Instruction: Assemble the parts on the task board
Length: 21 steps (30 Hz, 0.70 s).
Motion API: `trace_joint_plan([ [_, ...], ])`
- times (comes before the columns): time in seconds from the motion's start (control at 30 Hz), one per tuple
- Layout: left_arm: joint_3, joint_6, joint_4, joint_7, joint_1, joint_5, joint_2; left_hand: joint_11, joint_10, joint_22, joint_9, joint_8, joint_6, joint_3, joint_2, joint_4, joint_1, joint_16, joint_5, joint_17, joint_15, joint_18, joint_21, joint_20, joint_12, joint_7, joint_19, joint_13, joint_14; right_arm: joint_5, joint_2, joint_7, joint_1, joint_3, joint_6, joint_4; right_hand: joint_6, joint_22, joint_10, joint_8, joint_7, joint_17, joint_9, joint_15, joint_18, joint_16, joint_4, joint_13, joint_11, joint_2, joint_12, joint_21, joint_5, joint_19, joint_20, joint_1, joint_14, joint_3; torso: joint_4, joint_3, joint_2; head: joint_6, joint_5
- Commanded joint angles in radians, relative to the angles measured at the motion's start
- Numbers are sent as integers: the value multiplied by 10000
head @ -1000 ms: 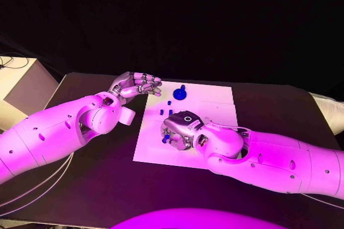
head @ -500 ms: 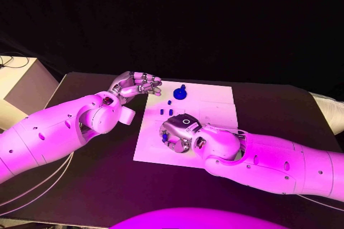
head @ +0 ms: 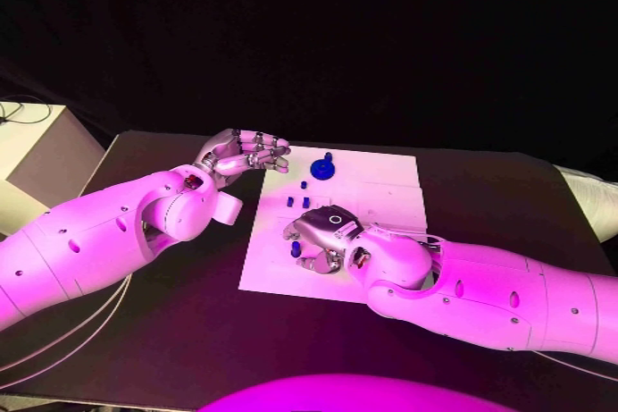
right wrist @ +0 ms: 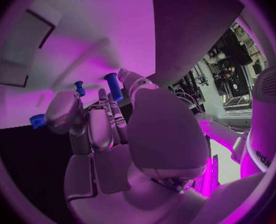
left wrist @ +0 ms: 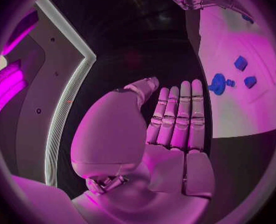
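The white task board (head: 373, 184) lies mid-table. My right hand (head: 322, 236) hovers low over its near left part. In the right wrist view a blue peg (right wrist: 113, 86) stands on the board beyond the thumb tip, not held; it also shows by the fingers as the blue peg (head: 296, 248). A round blue part (head: 322, 169) and small blue pieces (head: 299, 201) lie on the far left of the board. My left hand (head: 245, 151) hangs just off the board's far left corner, fingers loosely bent and holding nothing. Its wrist view shows the round blue part (left wrist: 217, 83) beyond its fingertips (left wrist: 183, 92).
A pale box (head: 32, 153) stands off the table's left side. Cables (head: 52, 336) hang below my left arm. Bare black table (head: 489, 189) lies to the right of the board and in front of it.
My right hand has edged a little to the left over the board. The left hand has stayed where it was.
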Motion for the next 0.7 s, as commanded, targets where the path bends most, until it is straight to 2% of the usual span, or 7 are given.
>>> trace_joint_plan([
  [0.03,8,156,19,46,4,47,20,7,-59,-11,-8,-54,-9,-40,63,11,25,-37,-18,12,14,88,-64,66,-52,57,33,11,-88,-6,-5,33,-9,-2,-324,-22,-305,-118,-341,-204,-82,-45,-186,89,160,-8,449,-22,68,46,-2,-174,-22,-33,39,463,-4,-701,0,-4,0,11,-13],
  [0.13,8,162,19,44,4,47,22,7,-59,-11,-8,-54,-9,-40,63,11,25,-37,-18,12,14,88,-64,66,-52,57,33,11,-88,2,-13,20,-9,-2,-378,-43,-841,-178,-632,-256,-157,-103,-457,140,170,0,1121,-25,130,-56,5,-272,-3,-17,75,995,-24,-1122,1,-7,4,12,-12],
  [0.17,8,163,19,43,4,47,22,7,-59,-11,-8,-54,-9,-40,63,11,25,-37,-18,12,14,88,-64,66,-52,57,33,11,-88,6,-16,14,-9,-2,-394,-52,-1001,-183,-667,-279,-186,-113,-516,141,168,0,1173,-27,137,-65,0,-281,4,-15,83,1052,-28,-1157,3,-6,5,12,-14],
  [0.33,8,168,18,40,4,47,20,7,-59,-11,-8,-54,-9,-40,63,11,25,-37,-18,12,14,88,-64,66,-52,57,33,11,-88,20,-41,-5,-9,-3,-474,-69,-1204,-207,-717,-300,-199,-145,-591,149,173,-9,1200,-30,148,-84,-7,-316,9,-19,89,1095,-37,-1211,9,-13,-1,27,-28],
  [0.5,8,176,13,41,3,47,31,7,-59,-11,-8,-54,-9,-40,63,11,25,-37,-18,12,14,88,-64,66,-52,57,33,11,-88,155,-270,79,-5,3,-879,76,-1248,-227,-714,-293,-188,-269,-615,151,177,-61,1210,-23,146,-59,10,-344,60,-20,93,1111,-70,-1235,23,-13,-6,67,-66],
  [0.63,7,176,4,45,3,48,31,7,-59,-11,-8,-54,-9,-40,63,11,25,-37,-18,12,14,88,-64,66,-52,57,33,11,-88,907,-833,607,97,62,-1522,435,-838,-312,-166,-164,-5,-488,-569,57,206,-178,1179,18,18,80,206,-468,145,-30,30,1079,-133,-1078,4,-23,-31,116,-111],
  [0.7,7,173,-4,48,3,50,26,7,-59,-11,-8,-54,-9,-40,63,11,25,-37,-18,12,14,88,-64,66,-52,57,33,11,-88,1436,-1128,1027,205,93,-1789,597,-591,-388,120,-106,67,-498,-533,2,224,-189,1168,26,-51,113,316,-577,130,-58,-18,1034,-128,-978,-12,-14,-23,149,-157],
])
